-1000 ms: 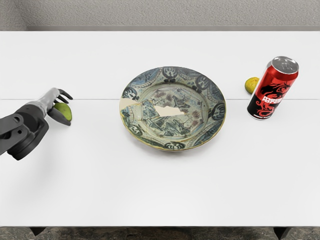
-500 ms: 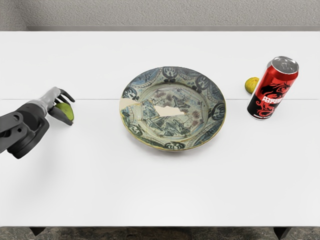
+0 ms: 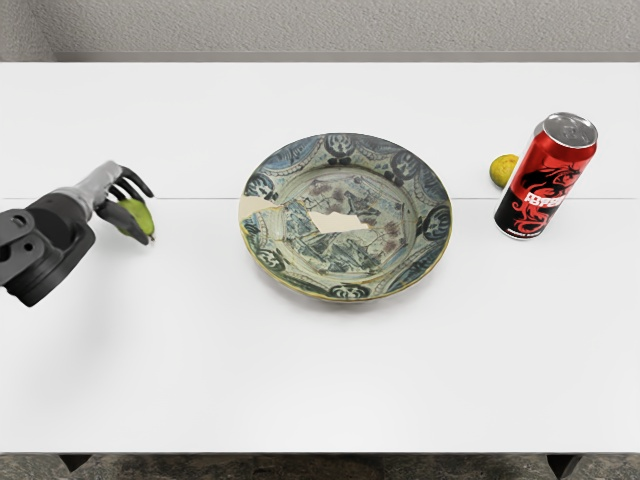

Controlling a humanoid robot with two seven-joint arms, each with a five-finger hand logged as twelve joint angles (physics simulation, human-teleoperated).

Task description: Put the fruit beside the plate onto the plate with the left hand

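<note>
Green fruit (image 3: 140, 217), small and oval: clamped in the left robot hand (image 3: 118, 198), dark fingers (image 3: 134, 182) curled over its top and near side. Over the left part of the white tabletop (image 3: 300, 380), well apart from the plate (image 3: 262, 255), to its left. Cannot tell whether resting on the surface or lifted just clear of it. Left arm in from the left edge, dark forearm low, grey wrist angled toward the plate. Plate: round, blue-green painted pattern, pale irregular patch at centre. Further right, well apart from the plate: upright red drinks can (image 3: 545, 178). Just beside the can's left side, partly hidden behind it: a second, yellow-green fruit (image 3: 502, 170).
</note>
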